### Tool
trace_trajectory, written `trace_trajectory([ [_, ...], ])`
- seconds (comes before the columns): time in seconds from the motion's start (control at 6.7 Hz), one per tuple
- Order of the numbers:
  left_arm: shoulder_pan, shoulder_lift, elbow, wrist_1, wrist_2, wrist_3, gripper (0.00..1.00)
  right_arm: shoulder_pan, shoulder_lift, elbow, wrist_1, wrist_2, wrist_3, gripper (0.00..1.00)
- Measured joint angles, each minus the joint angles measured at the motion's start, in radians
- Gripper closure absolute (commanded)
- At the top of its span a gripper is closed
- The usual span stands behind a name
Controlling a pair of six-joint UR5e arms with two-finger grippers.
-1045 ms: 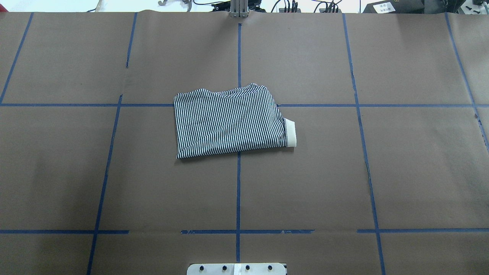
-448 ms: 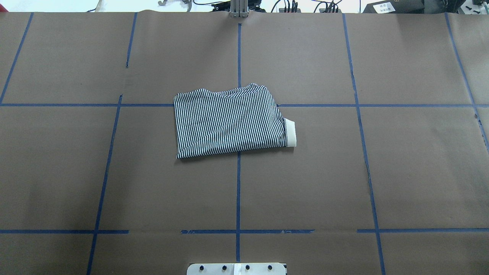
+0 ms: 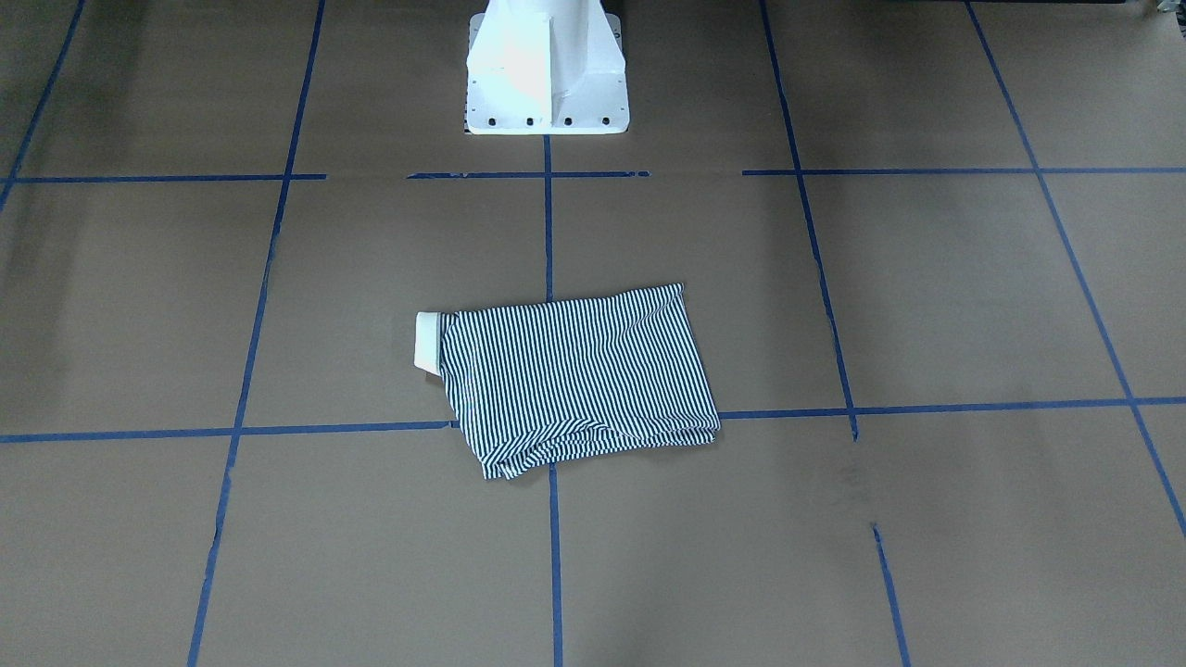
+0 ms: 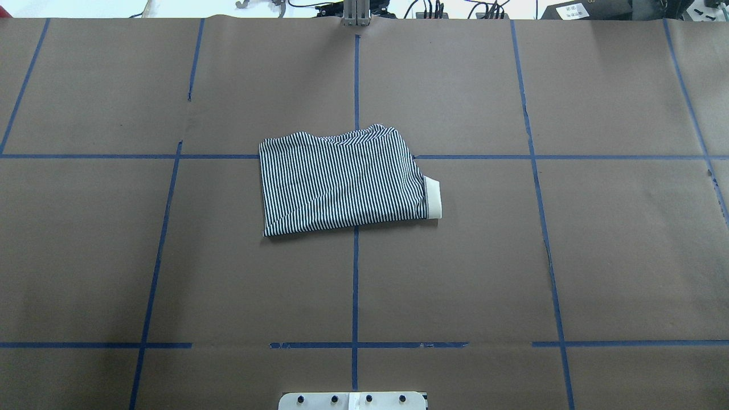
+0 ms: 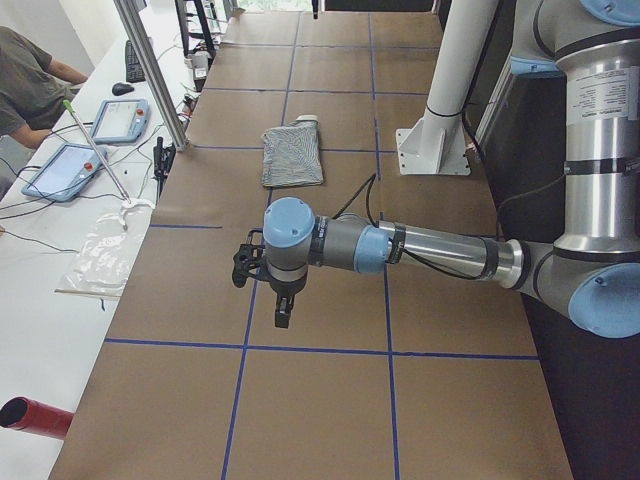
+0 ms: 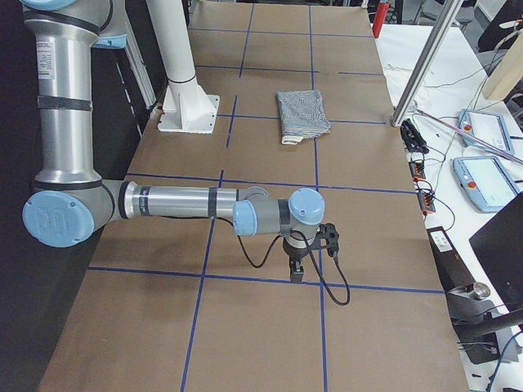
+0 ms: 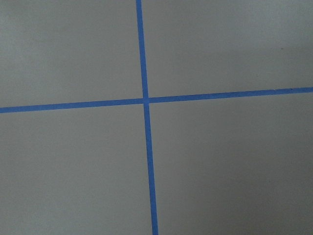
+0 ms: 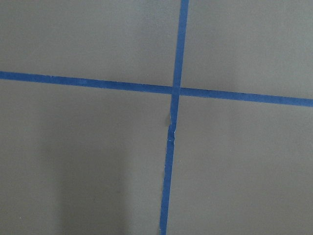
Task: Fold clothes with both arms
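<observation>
Fingers: both grippers show only in the side views, so whether they are parted or closed cannot be told; neither holds anything.
Left gripper [image 5: 283, 300]: hangs over bare paper near a blue tape cross [image 7: 145, 101], well apart from the shirt.
Polo shirt [image 4: 342, 181]: lies folded in a compact rectangle at the table's [image 4: 615, 256] middle, cream collar [image 4: 433, 197] poking out on the robot's right.
Right gripper [image 6: 298, 265]: hangs over another tape cross [image 8: 175, 91], also far from the cloth.
Step in hand: folding looks finished, arms parked wide.
Doing it well: I judge any tidying should tuck the collar and square the far wrinkled edge without dragging layers.
</observation>
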Motion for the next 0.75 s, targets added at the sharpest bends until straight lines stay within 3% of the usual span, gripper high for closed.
trace_trajectory([
  [0.75, 0.006, -0.012, 0.028, -0.011, 0.013, 0.004, 0.00, 0.000, -0.001, -0.020, 0.001, 0.003, 0.005, 0.00],
])
